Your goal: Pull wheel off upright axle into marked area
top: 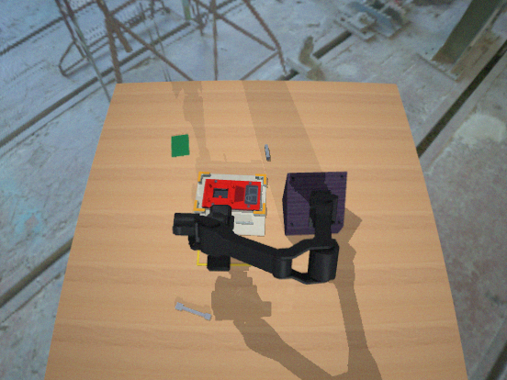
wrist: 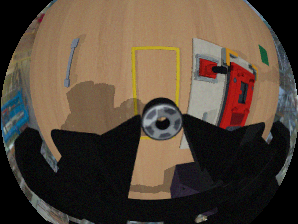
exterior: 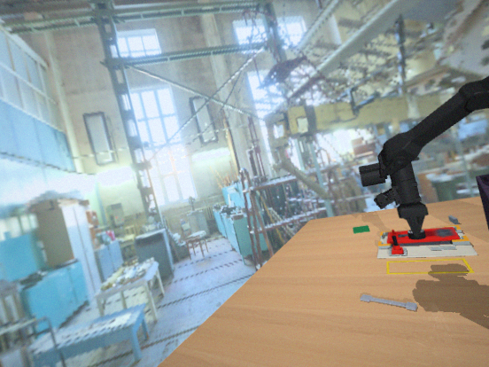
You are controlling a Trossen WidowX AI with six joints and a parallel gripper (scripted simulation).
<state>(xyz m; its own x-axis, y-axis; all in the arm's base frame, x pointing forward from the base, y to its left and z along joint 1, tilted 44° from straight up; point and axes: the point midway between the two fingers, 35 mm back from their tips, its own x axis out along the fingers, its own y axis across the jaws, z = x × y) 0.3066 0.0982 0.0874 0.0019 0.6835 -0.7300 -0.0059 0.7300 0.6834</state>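
Note:
My gripper [exterior: 416, 234] [wrist: 162, 118] is shut on the wheel [wrist: 161, 135], a black tyre with a grey spoked hub. It holds the wheel in the air, off the axle. The upright axle [exterior: 394, 238] [wrist: 219, 69] is a bare black post on a red block [exterior: 398, 251] [wrist: 207, 68]. The marked area is a yellow outline [top: 197, 259] [exterior: 388, 267] [wrist: 155, 48] on the table. In the wrist view the wheel overlaps the lower end of the outline, towards the white board. The arm hides gripper and wheel in the top view.
The white board [top: 257, 229] [wrist: 200, 102] lies beside the outline, with a red panel [top: 236, 197] [wrist: 234, 107] and orange corners. A purple block [top: 294, 206] [exterior: 485, 192] stands right. A grey bar [top: 193, 311] [exterior: 388, 302], green patch [top: 180, 145] [exterior: 360, 229] and small grey piece [top: 267, 152] lie around.

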